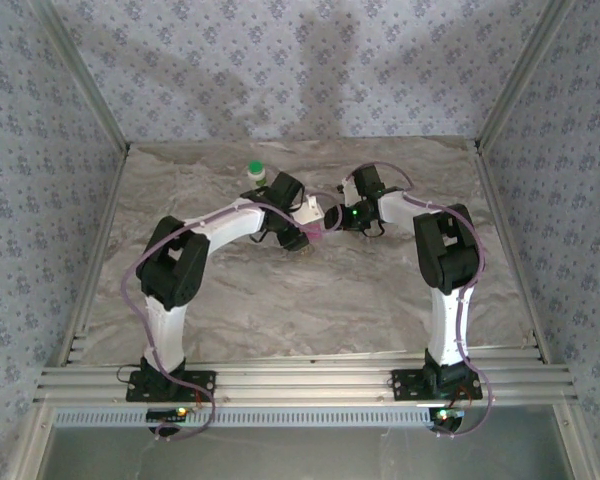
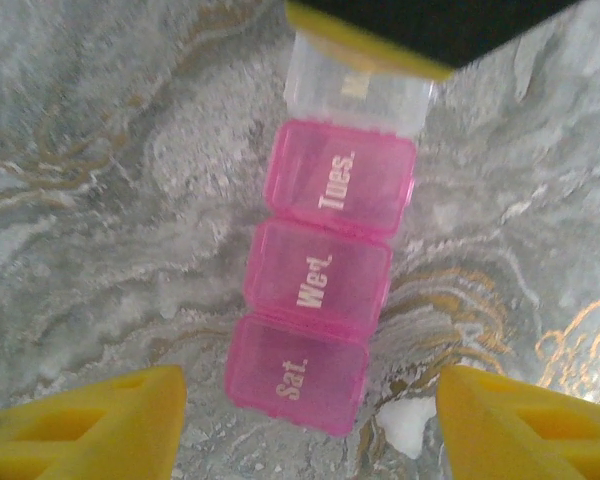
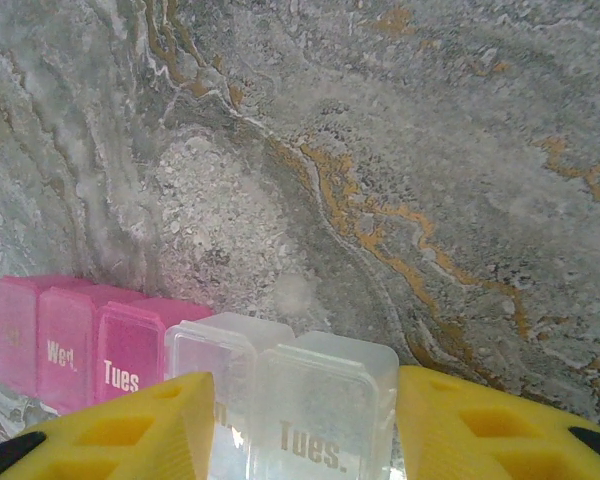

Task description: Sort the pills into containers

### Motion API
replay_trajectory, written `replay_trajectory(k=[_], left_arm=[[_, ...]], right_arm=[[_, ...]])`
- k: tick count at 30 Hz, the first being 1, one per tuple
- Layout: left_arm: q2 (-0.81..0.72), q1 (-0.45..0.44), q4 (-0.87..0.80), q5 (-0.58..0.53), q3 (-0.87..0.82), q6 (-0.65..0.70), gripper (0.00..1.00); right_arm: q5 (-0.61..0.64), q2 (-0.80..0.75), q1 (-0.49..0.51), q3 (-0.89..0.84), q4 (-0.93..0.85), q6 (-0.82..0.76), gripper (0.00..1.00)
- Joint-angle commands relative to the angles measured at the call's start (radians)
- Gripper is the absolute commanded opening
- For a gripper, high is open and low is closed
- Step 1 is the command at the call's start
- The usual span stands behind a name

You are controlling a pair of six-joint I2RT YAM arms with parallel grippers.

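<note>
The pill case [image 2: 325,270] lies on the worktop [image 2: 100,150] between my two hands. One end lies between the fingers of my right hand [image 3: 300,420], and the other lies between the spread fingers of my left hand [image 2: 310,390], touching neither. A pale patch of the worktop's pattern shows just beside that end, and the bottle [image 1: 255,175] stands behind my left hand, further left.
</note>
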Motion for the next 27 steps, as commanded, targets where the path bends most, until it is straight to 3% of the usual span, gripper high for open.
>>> replay_trajectory(k=[1, 11, 24, 27], left_arm=[[0.025, 0.011, -0.080, 0.046, 0.032, 0.069, 0.67], [0.094, 0.020, -0.125, 0.053, 0.102, 0.084, 0.64], [0.122, 0.033, -0.268, 0.126, 0.156, 0.081, 0.49], [0.113, 0.043, -0.286, 0.155, 0.159, 0.069, 0.40]], right_arm=[[-0.008, 0.040, -0.003, 0.010, -0.052, -0.029, 0.50], [-0.012, 0.052, -0.004, 0.018, -0.058, -0.036, 0.49], [0.033, 0.060, -0.005, 0.029, -0.082, -0.050, 0.49], [0.055, 0.061, -0.005, 0.033, -0.086, -0.049, 0.49]])
